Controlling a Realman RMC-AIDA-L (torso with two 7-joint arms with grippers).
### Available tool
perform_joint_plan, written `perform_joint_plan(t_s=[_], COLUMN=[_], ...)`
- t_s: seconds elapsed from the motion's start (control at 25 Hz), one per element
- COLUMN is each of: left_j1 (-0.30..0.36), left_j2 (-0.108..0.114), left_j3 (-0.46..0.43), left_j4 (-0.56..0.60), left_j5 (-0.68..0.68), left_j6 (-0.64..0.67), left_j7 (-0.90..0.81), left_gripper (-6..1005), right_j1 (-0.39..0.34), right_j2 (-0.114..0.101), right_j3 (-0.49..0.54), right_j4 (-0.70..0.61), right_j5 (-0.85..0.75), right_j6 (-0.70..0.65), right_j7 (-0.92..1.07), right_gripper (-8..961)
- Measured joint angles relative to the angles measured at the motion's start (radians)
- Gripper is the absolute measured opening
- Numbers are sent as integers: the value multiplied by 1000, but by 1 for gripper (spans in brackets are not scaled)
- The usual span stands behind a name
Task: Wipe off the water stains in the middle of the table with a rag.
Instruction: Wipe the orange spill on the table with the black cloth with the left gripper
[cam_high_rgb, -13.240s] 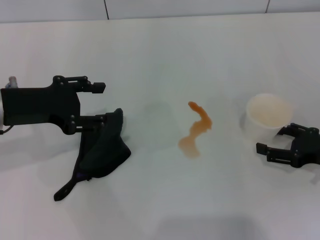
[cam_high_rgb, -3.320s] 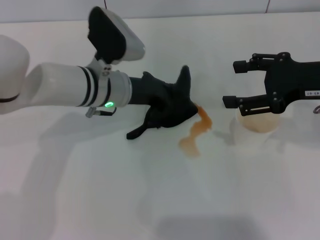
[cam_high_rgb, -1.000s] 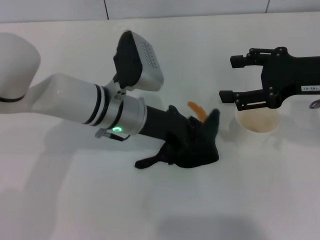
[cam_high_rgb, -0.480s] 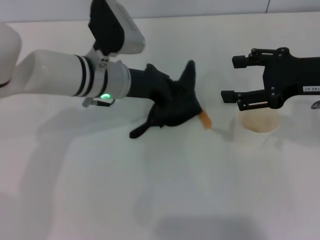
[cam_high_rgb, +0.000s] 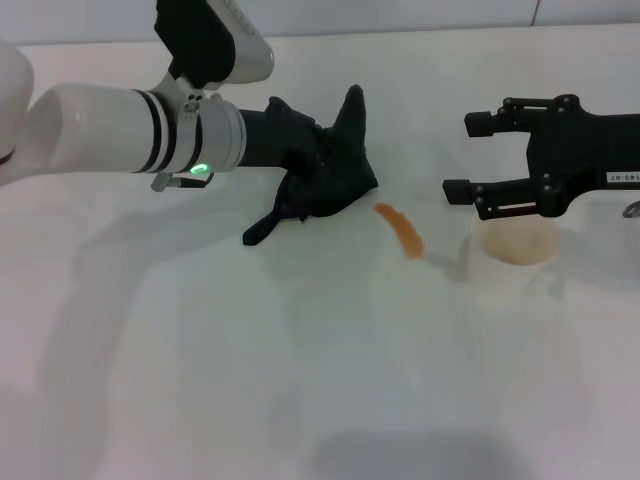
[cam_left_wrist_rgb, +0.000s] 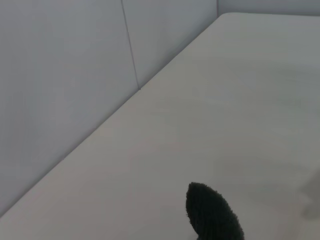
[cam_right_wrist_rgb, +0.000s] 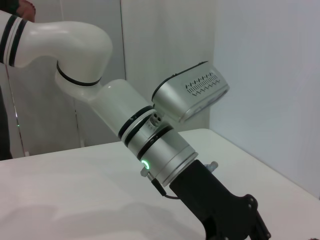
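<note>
My left gripper (cam_high_rgb: 308, 162) is wrapped in the dark rag (cam_high_rgb: 345, 150) and holds it on the white table (cam_high_rgb: 300, 380), left of centre and towards the back. The rag's pointed corner sticks up, and its thin strip (cam_high_rgb: 262, 228) trails on the table. A short orange streak of the water stains (cam_high_rgb: 400, 229) lies just right of the rag and apart from it. The rag's tip also shows in the left wrist view (cam_left_wrist_rgb: 212, 215). My right gripper (cam_high_rgb: 468, 157) is open and hovers above the whitish cup (cam_high_rgb: 515, 243).
The cup stands close to the right of the streak. The left arm's white forearm (cam_high_rgb: 100, 130) reaches in from the left, and it also shows in the right wrist view (cam_right_wrist_rgb: 155, 145). A wall (cam_high_rgb: 350, 15) runs along the table's far edge.
My left gripper has dragged the rag back to the left and farther away, uncovering a short orange streak. The stain's lower curve no longer shows. The right gripper has risen.
</note>
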Motion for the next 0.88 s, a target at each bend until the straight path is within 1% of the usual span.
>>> perform_joint_plan(t_s=[0.32, 0.4, 0.6, 0.72, 0.88], left_j1=[-29, -35, -49, -52, -52], left_j2=[-10, -12, -12, -12, -13], left_j3=[22, 55, 171, 196, 200], left_j4=[-5, -8, -9, -9, -12], left_j5=[-9, -20, -61, -62, -63], left_j6=[0, 0, -3, -3, -2], left_j7=[26, 26, 20, 18, 18], left_gripper=[86, 86, 86, 87, 87], right_j1=[4, 4, 5, 5, 1], right_j2=[0, 0, 0, 0, 0], right_j3=[-2, -1, 1, 1, 1], right_j4=[3, 2, 0, -9, -15], right_j5=[0, 0, 3, 4, 6], right_j6=[0, -4, -9, -11, -14], right_j7=[1, 3, 6, 7, 7], right_gripper=[822, 822, 823, 823, 823])
